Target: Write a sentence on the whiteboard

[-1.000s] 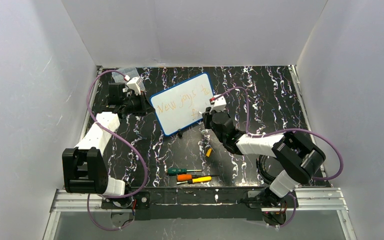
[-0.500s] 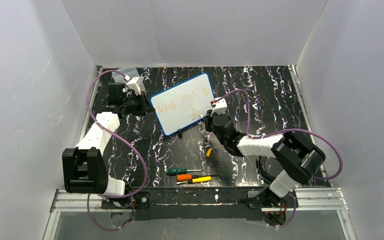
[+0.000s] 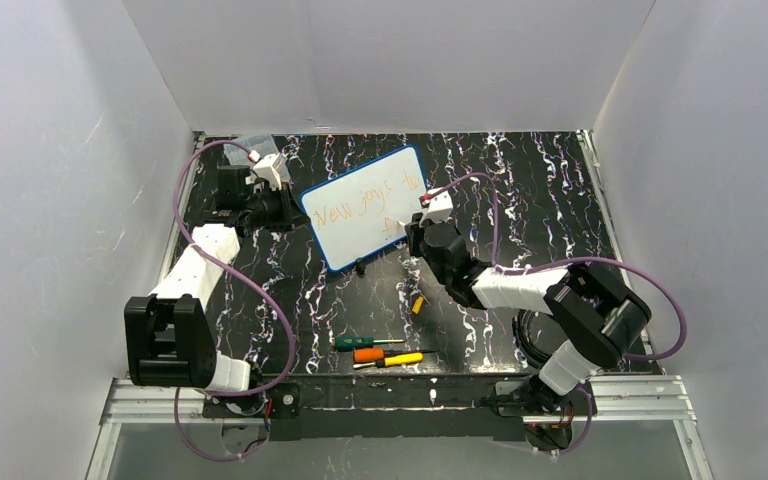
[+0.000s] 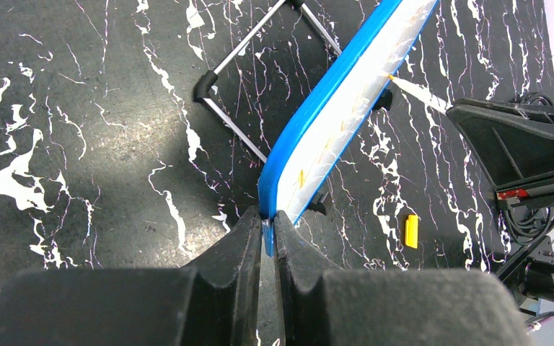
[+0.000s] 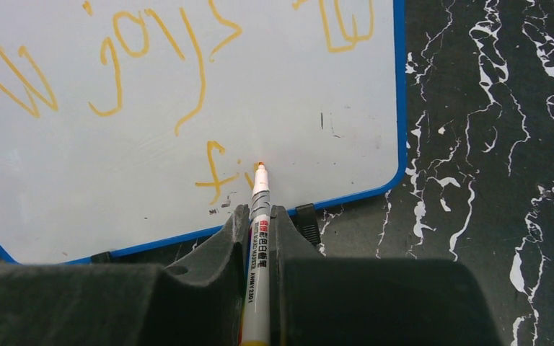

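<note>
The whiteboard (image 3: 360, 215) with its blue frame stands tilted on the dark table, and shows edge-on in the left wrist view (image 4: 335, 115). The orange sentence (image 3: 372, 195) reads "New joys to" (image 5: 151, 50), with an "f" and a short stroke beneath (image 5: 215, 173). My left gripper (image 3: 286, 210) is shut on the board's blue left edge (image 4: 267, 220). My right gripper (image 3: 407, 233) is shut on a white marker (image 5: 259, 216). The marker's orange tip is at the board surface, just right of the "f".
A yellow marker cap (image 3: 417, 304) lies below the board and also shows in the left wrist view (image 4: 410, 231). A green screwdriver (image 3: 365, 343) and an orange and yellow one (image 3: 390, 358) lie near the front. A clear plastic box (image 3: 254, 145) sits at the back left. The board's wire stand (image 4: 234, 119) rests behind it.
My right gripper with the marker dipped slightly and came back up at the board's lower right. The left gripper and the board have not moved.
</note>
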Controlling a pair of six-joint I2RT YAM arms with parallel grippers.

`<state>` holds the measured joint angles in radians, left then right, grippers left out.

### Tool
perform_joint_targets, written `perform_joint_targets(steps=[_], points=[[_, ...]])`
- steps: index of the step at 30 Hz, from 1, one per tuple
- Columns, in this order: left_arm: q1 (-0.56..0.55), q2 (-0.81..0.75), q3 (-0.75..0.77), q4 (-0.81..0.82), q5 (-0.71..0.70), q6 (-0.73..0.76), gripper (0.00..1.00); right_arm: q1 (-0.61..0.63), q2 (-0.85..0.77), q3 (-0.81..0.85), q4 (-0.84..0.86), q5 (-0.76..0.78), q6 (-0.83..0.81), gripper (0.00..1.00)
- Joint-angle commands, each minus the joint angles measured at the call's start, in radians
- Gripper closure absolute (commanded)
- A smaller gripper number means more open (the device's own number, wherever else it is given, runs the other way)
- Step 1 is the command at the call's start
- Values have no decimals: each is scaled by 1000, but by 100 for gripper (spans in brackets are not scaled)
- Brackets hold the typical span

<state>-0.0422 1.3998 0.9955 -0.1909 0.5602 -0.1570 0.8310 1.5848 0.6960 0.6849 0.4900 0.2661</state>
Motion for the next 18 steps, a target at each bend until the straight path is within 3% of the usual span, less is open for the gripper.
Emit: perform_joint_targets(steps=[1,18], points=[[5,-16,12,-12,14,11,100,-4,-9,37,48,61,-16,99],[5,-18,12,-12,15,10,100,-4,8,-25,5,23,34,99]])
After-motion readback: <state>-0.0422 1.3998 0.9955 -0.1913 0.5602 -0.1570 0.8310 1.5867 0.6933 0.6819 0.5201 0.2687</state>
